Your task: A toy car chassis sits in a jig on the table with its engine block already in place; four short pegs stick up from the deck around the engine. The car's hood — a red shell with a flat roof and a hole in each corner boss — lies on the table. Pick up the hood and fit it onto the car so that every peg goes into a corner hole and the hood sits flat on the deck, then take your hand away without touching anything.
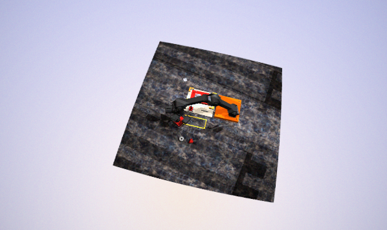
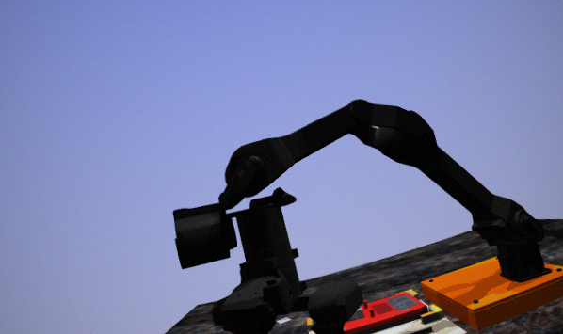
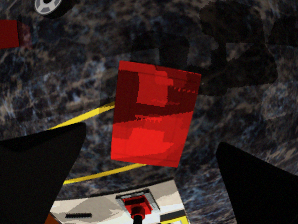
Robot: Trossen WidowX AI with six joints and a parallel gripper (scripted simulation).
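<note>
The red hood point(image 3: 155, 107) point(image 1: 178, 123) lies on the table, partly under shadow in the wrist view. My gripper point(image 3: 155, 140) point(image 1: 181, 119) is open and empty above it, with one finger to each side and free space between each finger and the hood. The fingertips are out of the frame in the exterior view. The red car chassis point(image 1: 195, 92) point(image 2: 397, 312) sits in its jig, partly hidden by the arm. Two short red pegs show on its deck in the exterior view. The engine block and the other pegs cannot be made out clearly.
A white board point(image 1: 204, 111) point(image 3: 100, 205) with a red piece in a square recess is beside the chassis. A yellow outline point(image 1: 206, 124) point(image 3: 85, 116) is near the hood. A wheel point(image 1: 181, 138) and a small red part point(image 1: 191, 141) point(image 3: 7, 34) lie beyond. The arm stands on an orange base point(image 2: 452, 288).
</note>
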